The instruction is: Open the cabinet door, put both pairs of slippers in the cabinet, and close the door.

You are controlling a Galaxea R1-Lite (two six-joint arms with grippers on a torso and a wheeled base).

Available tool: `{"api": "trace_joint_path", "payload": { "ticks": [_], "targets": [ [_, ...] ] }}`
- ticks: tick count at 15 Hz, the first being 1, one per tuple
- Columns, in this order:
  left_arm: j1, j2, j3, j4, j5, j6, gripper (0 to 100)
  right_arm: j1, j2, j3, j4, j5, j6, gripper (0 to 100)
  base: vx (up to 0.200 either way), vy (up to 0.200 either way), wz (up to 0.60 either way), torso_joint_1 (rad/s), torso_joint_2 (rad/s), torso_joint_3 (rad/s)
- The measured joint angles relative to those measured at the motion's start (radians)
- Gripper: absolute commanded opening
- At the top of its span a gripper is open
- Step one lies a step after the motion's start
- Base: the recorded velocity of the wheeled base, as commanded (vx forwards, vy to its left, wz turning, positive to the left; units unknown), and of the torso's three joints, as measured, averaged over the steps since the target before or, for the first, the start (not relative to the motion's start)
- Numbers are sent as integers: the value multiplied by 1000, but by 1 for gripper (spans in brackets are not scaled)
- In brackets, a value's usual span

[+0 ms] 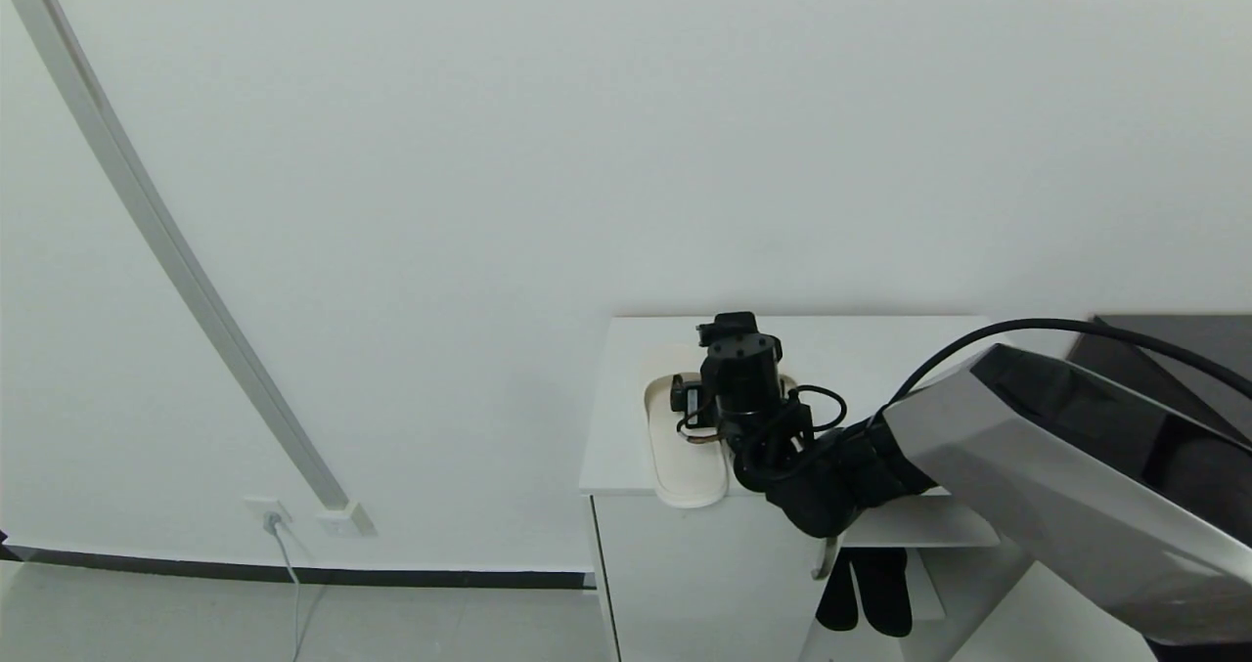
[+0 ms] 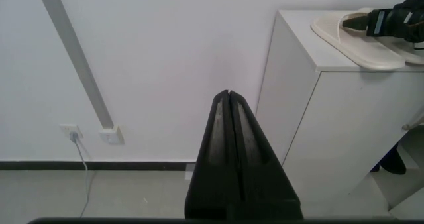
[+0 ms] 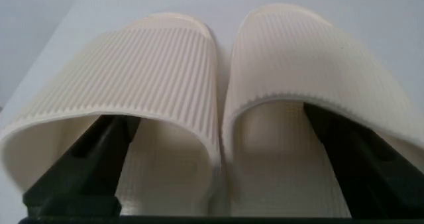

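Note:
A pair of cream slippers [image 1: 685, 466] lies side by side on top of the white cabinet [image 1: 675, 584], near its left front corner. My right gripper [image 1: 726, 393] hangs over them, open, with one finger [image 3: 86, 158] inside the left slipper [image 3: 152, 71] and the other finger inside the right slipper [image 3: 311, 58]. A black pair of slippers [image 1: 866, 589] stands inside the cabinet on a lower shelf, and the front there stands open. My left gripper [image 2: 228, 98] is shut and empty, held low to the left of the cabinet [image 2: 344, 131], with the cream slippers [image 2: 358, 42] above it.
The cabinet stands against a white wall. A grey cable duct [image 1: 176, 242] runs diagonally down the wall to a socket [image 1: 266, 512] with a cable plugged in. Bare floor lies left of the cabinet. A dark surface [image 1: 1174, 349] sits at the back right.

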Motion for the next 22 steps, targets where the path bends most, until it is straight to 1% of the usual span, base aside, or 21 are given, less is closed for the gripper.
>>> {"api": "trace_joint_path", "payload": {
  "ticks": [8, 10, 12, 14, 16, 19, 22],
  "targets": [
    [0, 0, 0, 0, 0, 0, 0, 3, -3, -1, -1, -1, 0, 0, 0, 0, 0, 0, 0, 0],
    [0, 0, 0, 0, 0, 0, 0, 6, -24, 14, -2, -1, 0, 0, 0, 0, 0, 0, 0, 0],
    [0, 0, 0, 0, 0, 0, 0, 11, -69, 55, -5, 4, 1, 0, 0, 0, 0, 0, 0, 0],
    [0, 0, 0, 0, 0, 0, 0, 15, -133, 129, -12, 31, 2, 0, 0, 0, 0, 0, 0, 0],
    [0, 0, 0, 0, 0, 0, 0, 21, -208, 237, -40, 82, 1, 0, 0, 0, 0, 0, 0, 0],
    [0, 0, 0, 0, -2, 0, 0, 39, -349, 457, -107, 185, 0, 0, 0, 0, 0, 0, 0, 0],
    [0, 0, 0, 0, -2, 0, 0, 55, -502, 651, -147, 318, 0, 0, 0, 0, 0, 0, 0, 0]
  ]
}}
